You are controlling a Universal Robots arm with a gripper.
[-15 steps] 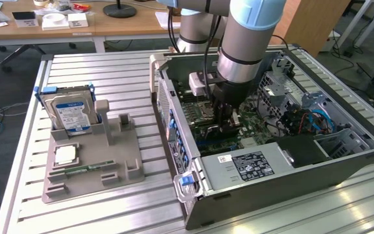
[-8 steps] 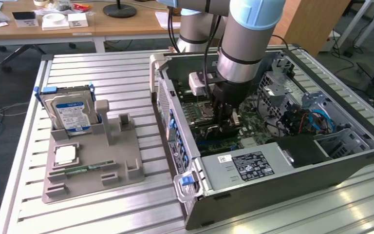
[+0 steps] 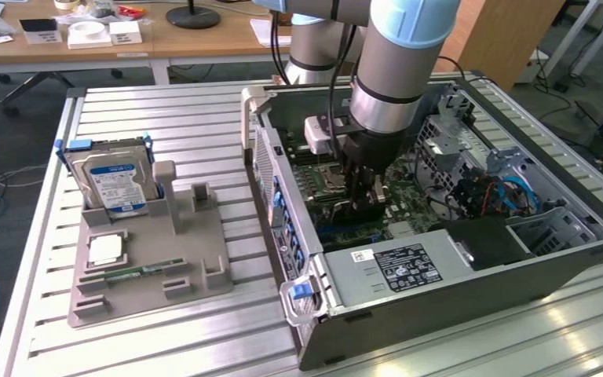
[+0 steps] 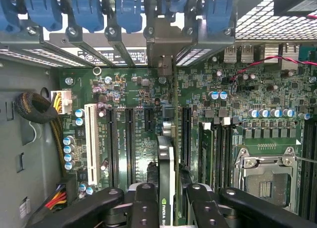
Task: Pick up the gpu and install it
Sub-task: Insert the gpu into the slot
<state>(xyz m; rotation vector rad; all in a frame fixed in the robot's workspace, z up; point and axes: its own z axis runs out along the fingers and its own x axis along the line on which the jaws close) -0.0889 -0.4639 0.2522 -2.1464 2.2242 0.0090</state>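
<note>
Grey plastic parts tray [image 3: 202, 259] on the slatted metal table [image 3: 176, 118], at the exterior view's left, carrying an upright silver hard drive with blue label [image 3: 113, 184], a small square processor chip [image 3: 106, 250] and a thin green memory stick [image 3: 132, 272]. Further right, open grey computer case [image 3: 469, 275], black two-finger gripper [image 3: 363, 196] lowered inside over the green motherboard [image 4: 143, 119]. Seen from the wrist: fingers [image 4: 144, 208] part-closed against both faces of a thin black-edged gpu card [image 4: 166, 188], held edge-on and upright above the black expansion slots [image 4: 130, 143].

From the exterior view we look down at an angle, from a little way off, on the slatted table [image 3: 144, 345] and open computer case [image 3: 458, 275]. Our wrist view looks straight down, close, onto the motherboard [image 4: 148, 119] both views share.
</note>
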